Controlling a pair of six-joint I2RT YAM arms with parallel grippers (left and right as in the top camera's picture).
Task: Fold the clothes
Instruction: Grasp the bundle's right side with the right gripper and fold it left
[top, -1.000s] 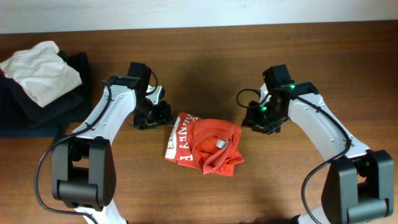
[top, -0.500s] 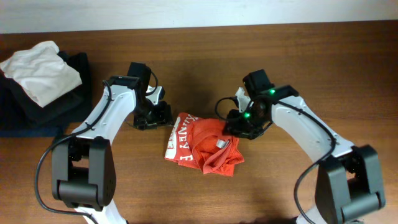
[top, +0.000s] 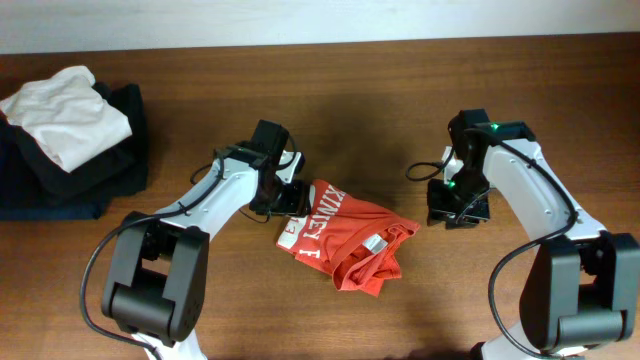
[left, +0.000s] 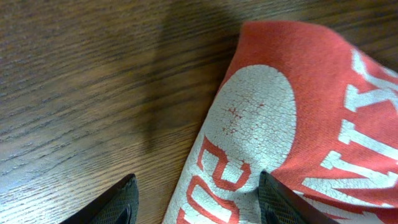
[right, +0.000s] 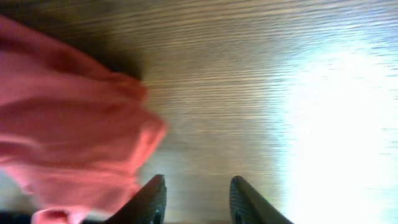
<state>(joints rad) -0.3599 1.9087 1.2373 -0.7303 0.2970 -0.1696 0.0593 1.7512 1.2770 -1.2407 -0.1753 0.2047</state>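
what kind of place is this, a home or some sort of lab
Probably a robotics test bench, not a home: two robot arms stand at a wooden table, a crumpled red-orange T-shirt lies between them, and a white garment tops dark garments at its corner.

I see blurred red-orange shirt at left; right gripper fingers apart over bare wood table; nothing held

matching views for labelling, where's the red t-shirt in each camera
Overhead: red T-shirt crumpled just below centre.
Left wrist: fills the right side, white lettering showing.
Right wrist: blurred at the left edge.
Shared landmark: the white lettering, in overhead and left wrist.
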